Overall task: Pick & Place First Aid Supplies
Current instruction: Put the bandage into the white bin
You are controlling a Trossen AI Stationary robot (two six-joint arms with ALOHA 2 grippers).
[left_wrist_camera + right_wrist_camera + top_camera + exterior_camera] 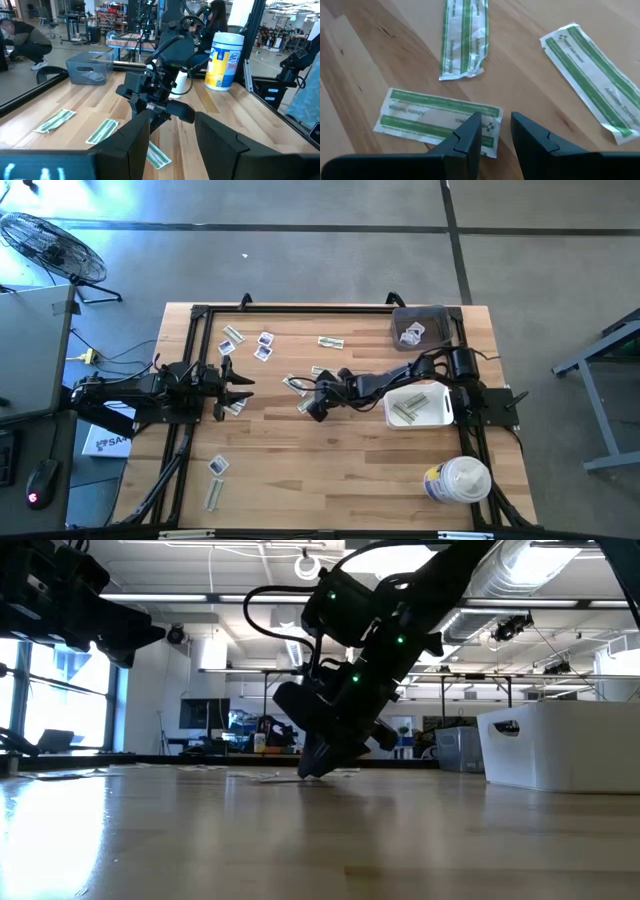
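Pale strip wrappers with green print lie flat on the wooden table. In the right wrist view there are three: one strip (437, 120) right at the fingertips, another strip (465, 37) beyond it, a third strip (592, 75) off to the side. My right gripper (495, 132) (310, 406) is low at the table's middle, tips down at the wood (315, 772), open by a narrow gap. My left gripper (172, 135) (235, 390) hovers open at the left, raised (90, 600), with square sachets below it. Small square sachets (263, 346) lie toward the far left. My right gripper comes down from above, slanting from the table's right. One fingertip (470, 132) stands over the end of the strip (487, 125), which lies flat on the wood. I cannot tell whether the finger touches it.
A white tray (442, 415) holding strips sits by the right arm's base. A grey bin (432, 313) with sachets stands at the far right. A large white tub (458, 480) stands near right. More packets (216, 478) lie near left. People are in the room beyond.
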